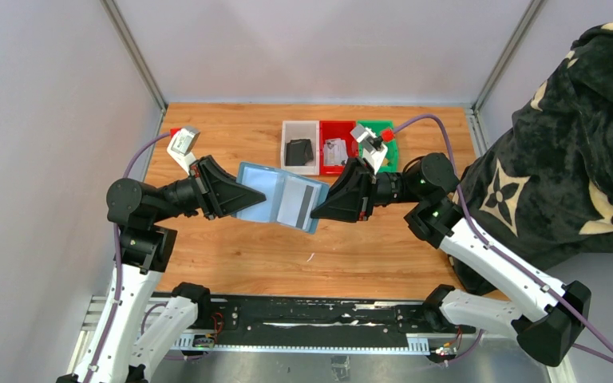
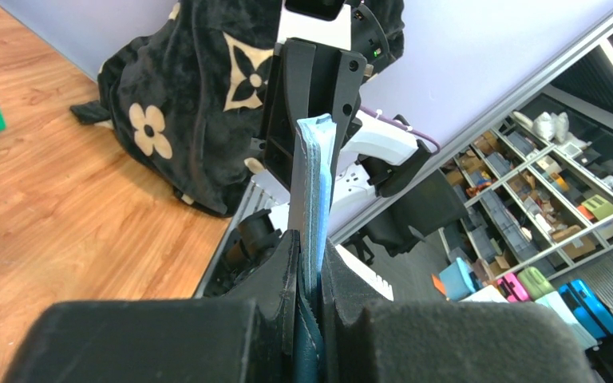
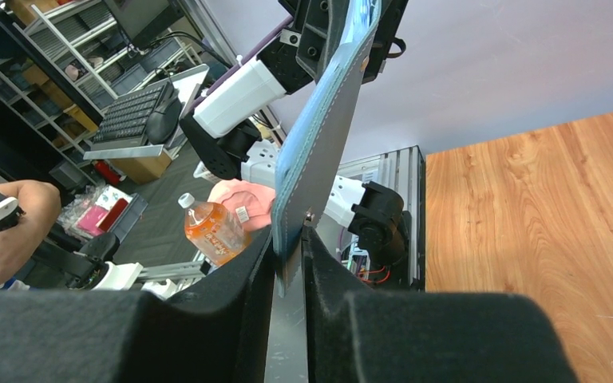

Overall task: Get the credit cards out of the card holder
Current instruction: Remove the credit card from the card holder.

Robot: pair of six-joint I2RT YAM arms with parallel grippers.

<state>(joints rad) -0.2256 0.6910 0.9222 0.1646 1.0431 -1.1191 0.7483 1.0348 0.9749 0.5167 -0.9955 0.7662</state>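
Observation:
The teal-blue card holder (image 1: pixel 265 191) hangs open in the air between my two grippers, its light blue inside facing up. A whitish credit card (image 1: pixel 291 204) sits in its right half, next to a dark grey strip. My left gripper (image 1: pixel 243 199) is shut on the holder's left edge; the left wrist view shows the holder (image 2: pixel 313 183) edge-on between the fingers (image 2: pixel 310 249). My right gripper (image 1: pixel 317 213) is slightly open around the holder's right edge; in the right wrist view the holder's stitched edge (image 3: pixel 319 152) runs down between the fingers (image 3: pixel 289 239).
At the back of the wooden table (image 1: pixel 231 263) stand a white bin (image 1: pixel 287 132) holding a black wallet (image 1: pixel 298 151), a red bin (image 1: pixel 337 134) and a green bin (image 1: pixel 383 132). A black floral cloth (image 1: pixel 575 144) lies at the right edge.

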